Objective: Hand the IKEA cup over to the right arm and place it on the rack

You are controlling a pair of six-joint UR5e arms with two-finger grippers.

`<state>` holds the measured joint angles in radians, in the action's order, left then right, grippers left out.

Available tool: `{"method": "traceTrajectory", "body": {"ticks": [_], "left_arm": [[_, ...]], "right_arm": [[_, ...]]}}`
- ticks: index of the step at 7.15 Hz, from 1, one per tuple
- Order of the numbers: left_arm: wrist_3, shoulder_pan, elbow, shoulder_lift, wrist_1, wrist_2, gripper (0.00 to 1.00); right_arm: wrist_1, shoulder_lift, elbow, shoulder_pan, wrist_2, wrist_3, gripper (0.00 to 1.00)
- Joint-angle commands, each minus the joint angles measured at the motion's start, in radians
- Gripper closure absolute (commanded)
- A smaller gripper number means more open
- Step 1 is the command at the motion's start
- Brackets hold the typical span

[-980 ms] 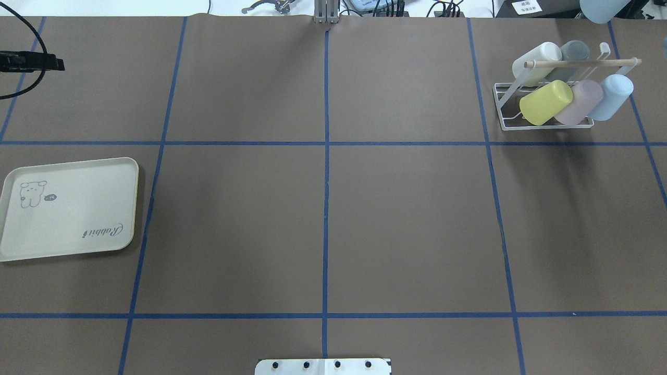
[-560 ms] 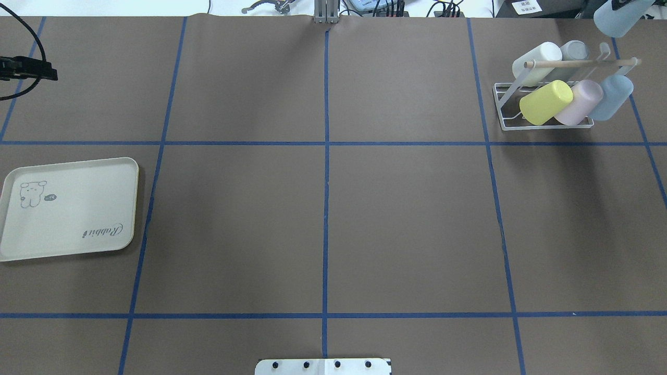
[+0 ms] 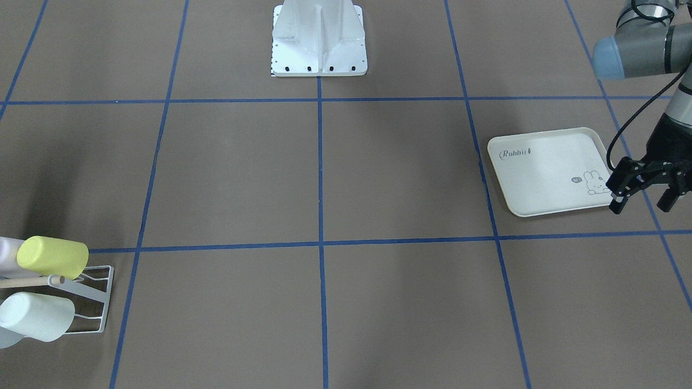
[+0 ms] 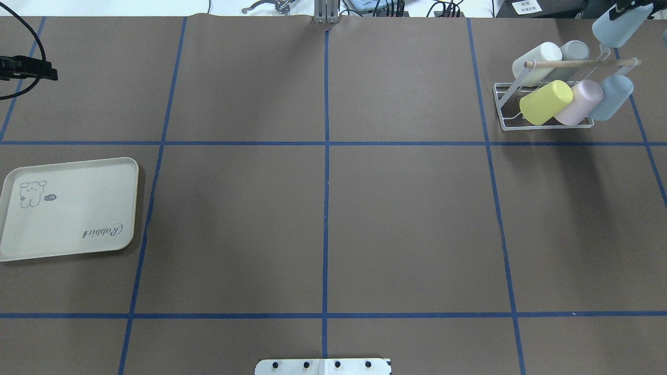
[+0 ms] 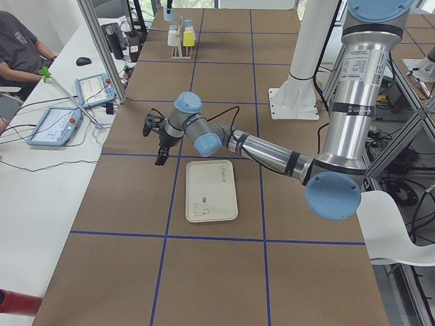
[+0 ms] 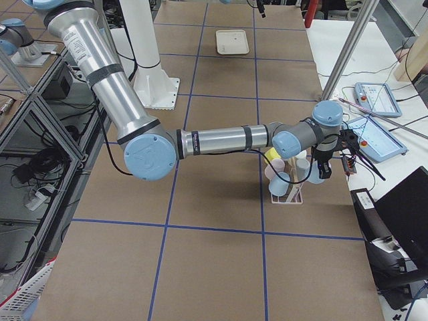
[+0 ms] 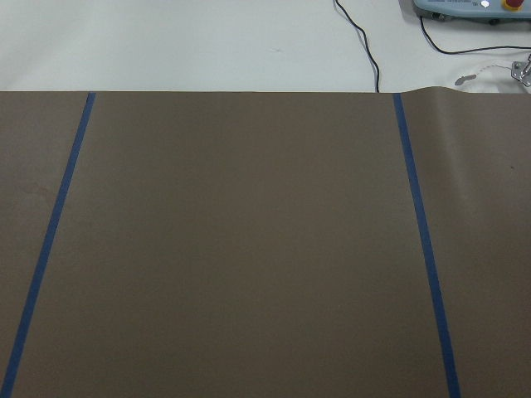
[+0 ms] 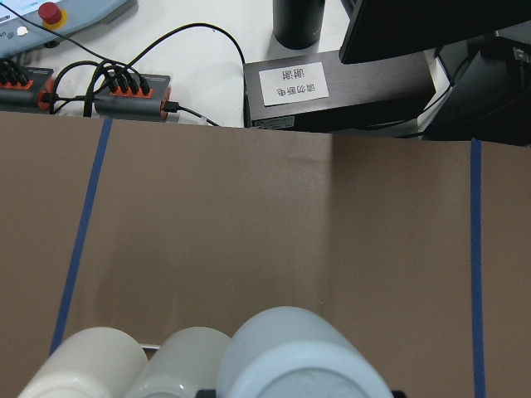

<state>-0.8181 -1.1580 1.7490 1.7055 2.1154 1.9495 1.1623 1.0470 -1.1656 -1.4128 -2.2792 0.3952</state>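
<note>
We are holding the pale blue cup [image 4: 615, 28] in our right gripper [image 4: 631, 7], fingers closed on it, tilted in the air just beyond the far right corner of the rack [image 4: 508, 122], its long axis slanting toward the back row, while our left gripper [image 3: 639, 204] is hanging open-fingered and empty beside the tray [image 3: 540, 173].

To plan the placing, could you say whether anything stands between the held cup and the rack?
Nothing visible does: the held light blue cup hangs just beyond the rack, next to a bare prong.
</note>
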Motion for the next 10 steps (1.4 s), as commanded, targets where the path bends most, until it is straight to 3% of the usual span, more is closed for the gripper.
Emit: {"method": "traceTrajectory", "body": {"ticks": [1, 3, 4, 5, 6, 10], "left_arm": [[-0.007, 0.001, 0.003, 0.0, 0.0, 0.0, 0.0], [-0.007, 0.001, 0.004, 0.0, 0.0, 0.002, 0.0], [-0.007, 0.001, 0.006, 0.0, 0.0, 0.002, 0.0], [-0.007, 0.0, 0.006, 0.0, 0.0, 0.002, 0.0], [-0.007, 0.001, 0.006, 0.0, 0.0, 0.002, 0.0], [0.008, -0.003, 0.014, -0.001, -0.011, 0.026, 0.0]], "right_arm": [[0.0, 0.007, 0.015, 0.015, 0.001, -0.002, 0.77], [-0.001, 0.013, 0.017, 0.023, 0.003, -0.004, 0.7], [-0.001, 0.016, 0.02, 0.034, 0.009, -0.006, 0.38], [-0.003, 0.018, 0.024, 0.04, 0.012, -0.004, 0.13], [-0.003, 0.019, 0.03, 0.043, 0.012, -0.001, 0.03], [0.002, 0.005, 0.026, 0.041, 0.006, 0.005, 0.02]]}}
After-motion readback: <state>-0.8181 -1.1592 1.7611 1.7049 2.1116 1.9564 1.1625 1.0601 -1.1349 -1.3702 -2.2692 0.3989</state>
